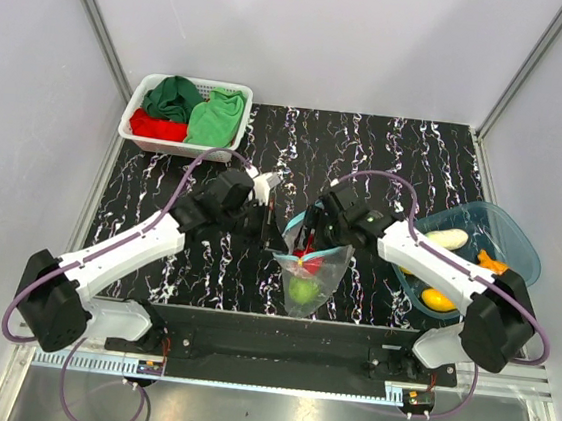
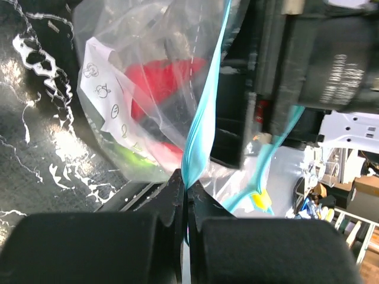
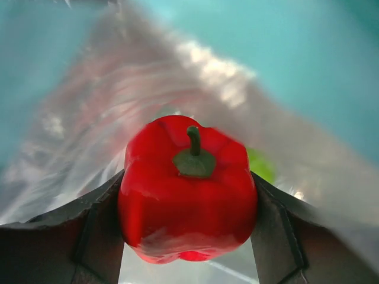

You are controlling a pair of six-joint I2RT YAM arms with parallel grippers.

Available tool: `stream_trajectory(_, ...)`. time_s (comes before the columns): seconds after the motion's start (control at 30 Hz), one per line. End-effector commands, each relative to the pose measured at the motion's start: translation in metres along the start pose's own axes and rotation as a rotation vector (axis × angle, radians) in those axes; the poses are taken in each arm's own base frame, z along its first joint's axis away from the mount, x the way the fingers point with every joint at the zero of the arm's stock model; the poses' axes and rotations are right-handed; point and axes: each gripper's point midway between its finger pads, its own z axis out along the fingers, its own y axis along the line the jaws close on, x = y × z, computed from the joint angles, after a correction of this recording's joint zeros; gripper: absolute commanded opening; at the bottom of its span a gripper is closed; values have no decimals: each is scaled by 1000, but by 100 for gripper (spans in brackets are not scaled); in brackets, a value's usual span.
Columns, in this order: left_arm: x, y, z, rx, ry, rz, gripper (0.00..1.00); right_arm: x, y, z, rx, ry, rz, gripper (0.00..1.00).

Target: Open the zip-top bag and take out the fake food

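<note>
You are mid-removal: left gripper (image 2: 185,198) pinches the blue zip strip (image 2: 204,118) of the zip-top bag (image 2: 112,71), right gripper (image 3: 188,190) clasps the red bell pepper (image 3: 186,213) inside; next, draw it out the mouth.

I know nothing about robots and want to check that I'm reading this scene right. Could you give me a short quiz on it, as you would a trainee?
1. True or false: the left gripper is pinched shut on the blue zip strip of the zip-top bag.
2. What sits between the fingers of the right gripper, inside the bag? A) a yellow lemon B) a red pepper C) a green cloth
3. Fill in: the yellow piece lies outside the bag, in the teal ____.

Key: 1 true; 2 B; 3 tub.
</note>
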Motion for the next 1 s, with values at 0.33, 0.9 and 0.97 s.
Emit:
stream_trajectory(0.33,6,-55,20,65,118,92,0,-32,34,-49,6,-49,383,36)
stream_trajectory(0.9,22,-57,41,-36,198,140,0,-76,26,-70,-12,-198,689,33)
stream_trajectory(0.97,24,-47,40,-68,199,132,0,-87,33,-74,-52,-198,690,32)
